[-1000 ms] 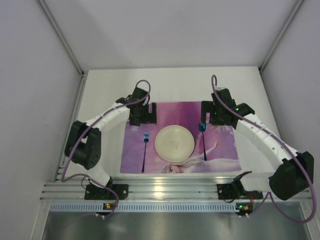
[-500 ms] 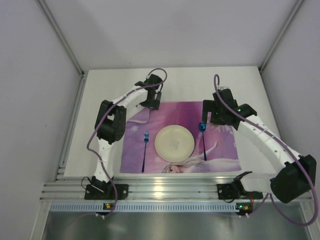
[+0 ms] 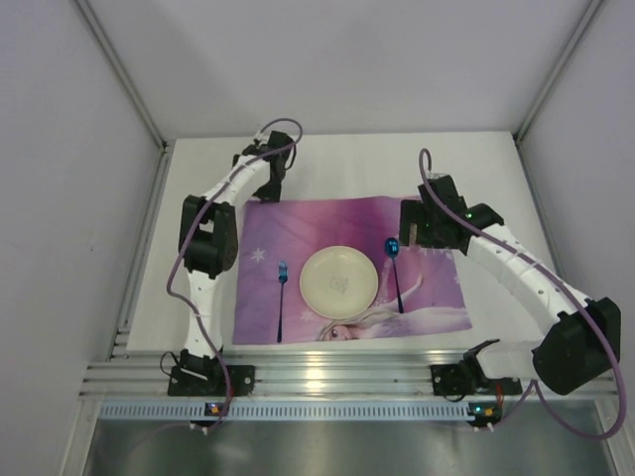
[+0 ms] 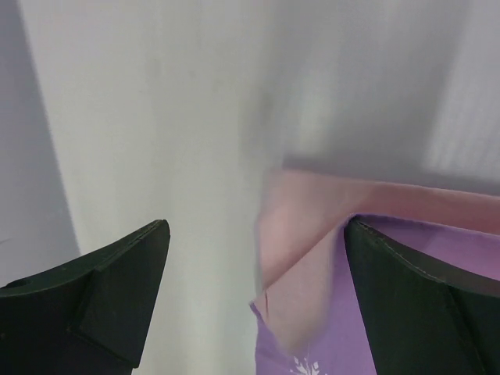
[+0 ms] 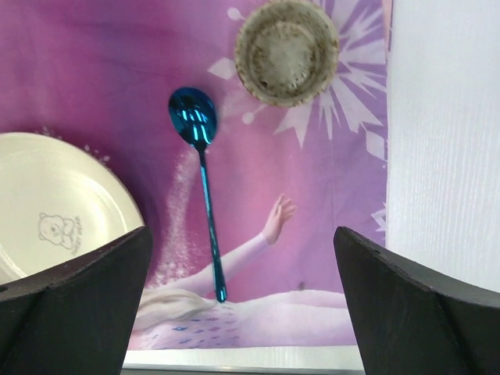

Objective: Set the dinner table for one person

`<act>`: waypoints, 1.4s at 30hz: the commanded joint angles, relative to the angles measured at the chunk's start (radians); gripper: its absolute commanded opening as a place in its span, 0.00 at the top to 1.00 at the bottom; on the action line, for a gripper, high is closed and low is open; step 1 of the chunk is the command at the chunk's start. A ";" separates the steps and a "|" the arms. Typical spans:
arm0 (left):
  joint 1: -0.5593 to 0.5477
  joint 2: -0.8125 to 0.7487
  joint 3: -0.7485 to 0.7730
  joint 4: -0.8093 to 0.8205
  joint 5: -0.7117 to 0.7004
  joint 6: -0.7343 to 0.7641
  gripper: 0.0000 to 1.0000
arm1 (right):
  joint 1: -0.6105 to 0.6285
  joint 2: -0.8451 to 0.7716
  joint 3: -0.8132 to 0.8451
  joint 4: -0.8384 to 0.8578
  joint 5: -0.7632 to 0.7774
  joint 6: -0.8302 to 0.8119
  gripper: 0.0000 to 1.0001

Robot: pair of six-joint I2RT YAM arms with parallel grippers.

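My left gripper [image 4: 254,230] stood wide open with nothing in it, at the far left corner of the placemat [image 3: 327,223]. That corner, blurred in the wrist view, was turned up and showed a pink underside between my fingers [image 4: 117,289]. My right gripper [image 5: 242,234] was just as wide and empty, hanging over the placemat's far right part. The placemat lay on the white tabletop [image 3: 357,164], which ran out to the rail [image 3: 327,382] at the near edge. Mid-placemat sat the cream plate [image 3: 338,282], its bare face showing a small bear print [image 5: 58,230]. A blue fork [image 3: 281,302] lay left of it and a blue spoon [image 5: 208,211] right, both apart from it. Beyond the spoon's bowl stood a round cup [image 5: 287,51], upright. Its inside looked speckled brown; whether that was contents I could not tell.
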 commanded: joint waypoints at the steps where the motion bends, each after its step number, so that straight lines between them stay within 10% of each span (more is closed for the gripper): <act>1: 0.050 -0.032 0.164 -0.089 -0.166 -0.043 0.02 | -0.004 0.028 0.050 -0.005 0.001 -0.012 0.00; 8: 0.066 -0.137 0.157 -0.032 -0.055 -0.046 0.02 | -0.004 0.057 0.078 0.005 0.004 -0.029 0.00; 16: 0.087 -0.393 -0.189 0.161 0.221 -0.075 0.02 | -0.004 0.041 0.101 0.063 0.040 -0.026 0.00; 24: 0.155 -1.103 -1.055 1.008 0.353 -0.001 0.01 | -0.004 -0.402 -0.262 0.533 0.143 -0.049 0.00; 28: 0.159 -1.299 -1.496 1.341 0.195 0.000 0.01 | -0.004 -0.552 -0.457 0.621 0.255 0.033 0.00; 42: 0.214 -0.906 -1.589 1.712 0.298 0.166 0.01 | -0.004 -0.894 -0.723 0.646 0.294 -0.188 0.00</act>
